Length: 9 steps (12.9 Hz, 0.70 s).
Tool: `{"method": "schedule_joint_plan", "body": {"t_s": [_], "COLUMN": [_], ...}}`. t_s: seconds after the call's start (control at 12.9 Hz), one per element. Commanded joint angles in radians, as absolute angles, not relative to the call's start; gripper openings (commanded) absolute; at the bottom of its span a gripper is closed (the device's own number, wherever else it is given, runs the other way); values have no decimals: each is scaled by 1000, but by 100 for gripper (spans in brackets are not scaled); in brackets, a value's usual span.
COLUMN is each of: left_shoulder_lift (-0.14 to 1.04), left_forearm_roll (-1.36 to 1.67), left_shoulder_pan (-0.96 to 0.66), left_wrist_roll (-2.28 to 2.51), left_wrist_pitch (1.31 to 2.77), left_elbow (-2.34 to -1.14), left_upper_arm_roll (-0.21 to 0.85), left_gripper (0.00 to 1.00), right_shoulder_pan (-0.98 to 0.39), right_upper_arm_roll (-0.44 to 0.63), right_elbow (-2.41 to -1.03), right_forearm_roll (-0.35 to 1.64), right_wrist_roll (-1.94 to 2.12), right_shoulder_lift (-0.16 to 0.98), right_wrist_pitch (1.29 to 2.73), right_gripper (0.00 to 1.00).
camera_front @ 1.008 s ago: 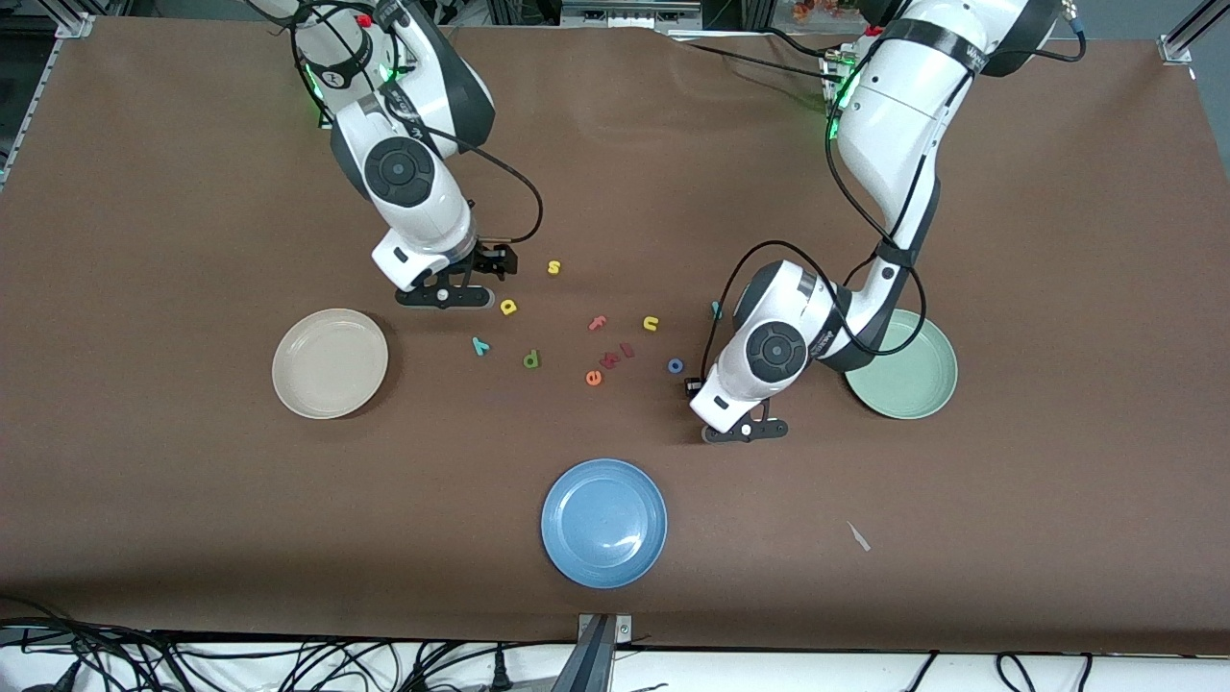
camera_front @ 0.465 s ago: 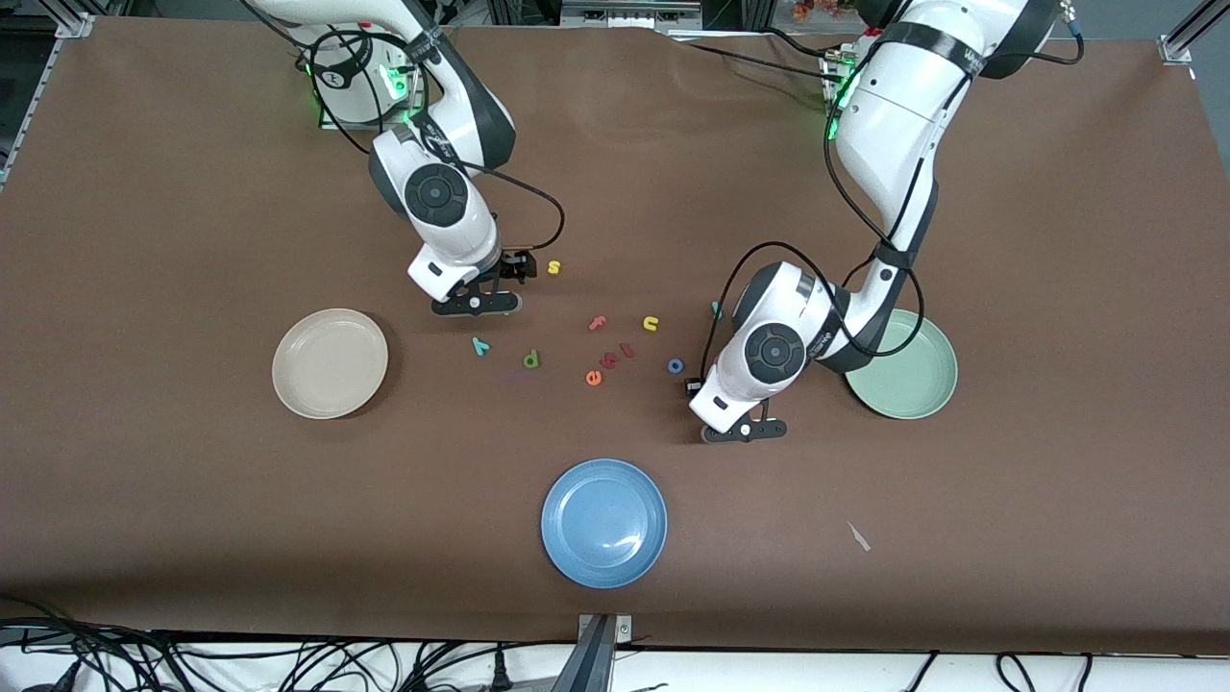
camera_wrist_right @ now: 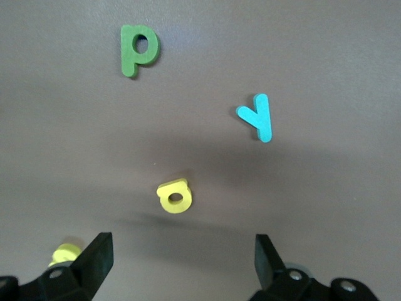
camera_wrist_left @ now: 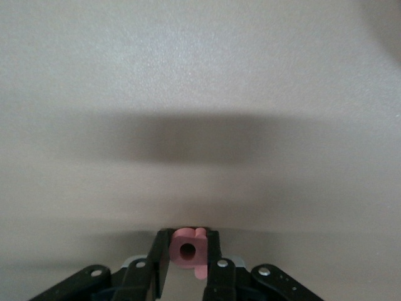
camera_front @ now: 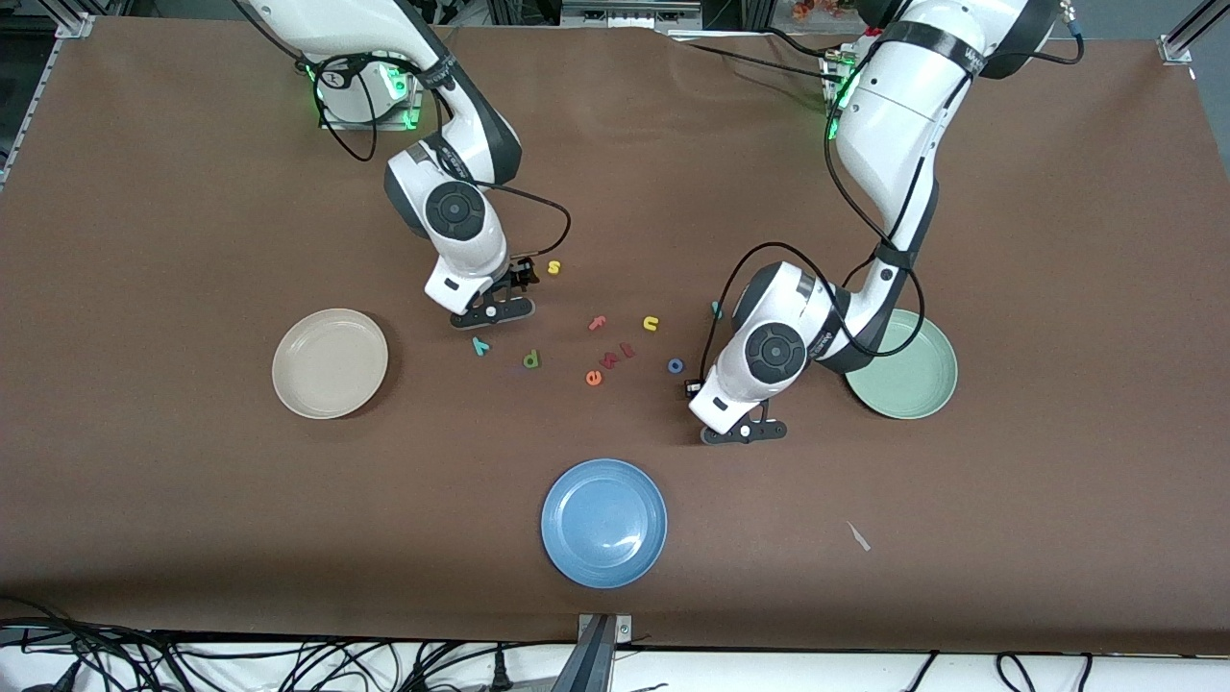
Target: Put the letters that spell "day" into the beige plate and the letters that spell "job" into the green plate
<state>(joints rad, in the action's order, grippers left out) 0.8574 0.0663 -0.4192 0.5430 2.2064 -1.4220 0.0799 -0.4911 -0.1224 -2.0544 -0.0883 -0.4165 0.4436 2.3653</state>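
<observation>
**Left wrist view.** The left gripper (camera_wrist_left: 188, 248) stands narrow, its two black fingers (camera_wrist_left: 216, 266) closed against both sides of the small salmon-red toy letter "b" (camera_wrist_left: 187, 251). The letter lies flat between the tips, its round hole facing the camera. The grip falls across the letter's body, which judging by the shape gives the pads two short opposed edges. Only bare brown table surface shows ahead of the gripper.

**Right wrist view.** The right gripper (camera_wrist_right: 182, 260) stands wide, nothing between its fingers. The small yellow toy letter "a" (camera_wrist_right: 175, 195) lies on the table just ahead of the gap and roughly centred on it, so the wide setting appears to be for straddling that letter. The dark green toy letter "d" (camera_wrist_right: 138, 49) and the teal toy letter "y" (camera_wrist_right: 257, 116) lie farther ahead of the gripper, apart from each other.

**Front view.** This view hides both "b" and "a" under the grippers, but it alone shows the plates.
- The left gripper (camera_front: 742, 432) sits low at the table, near the round pale green plate (camera_front: 908, 380), which is empty.
- The blue ring-shaped letter "o" (camera_front: 676, 365) and the teal letter "j" (camera_front: 716, 309) lie on the table near this gripper.
- The right gripper (camera_front: 491, 313) is low between the scattered letters and the round cream-beige plate (camera_front: 330, 362), also empty.
- No task letter is plated yet.
</observation>
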Motion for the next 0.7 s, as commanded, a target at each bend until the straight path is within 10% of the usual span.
{"method": "schedule_joint_plan", "body": {"t_s": [0.0, 0.62], "left_shoulder_lift": [842, 743], "left_forearm_roll": [78, 77], "left_shoulder_pan": [-413, -255], "left_wrist_roll": [526, 219], "left_wrist_pitch": [2191, 1958], "left_elbow": [-1411, -1427], "left_upper_arm_roll": [75, 72], "left_gripper": [1, 1], "right_shoulder_pan": [-494, -508], "right_upper_arm_roll": [-126, -126], "right_elbow": [-2051, -2052], "right_forearm_roll": [-117, -118], "right_wrist_roll": [-385, -374], "right_shoulder_lift": [472, 512], "right_wrist_pitch": [2393, 2450], "right_gripper": [99, 83]}}
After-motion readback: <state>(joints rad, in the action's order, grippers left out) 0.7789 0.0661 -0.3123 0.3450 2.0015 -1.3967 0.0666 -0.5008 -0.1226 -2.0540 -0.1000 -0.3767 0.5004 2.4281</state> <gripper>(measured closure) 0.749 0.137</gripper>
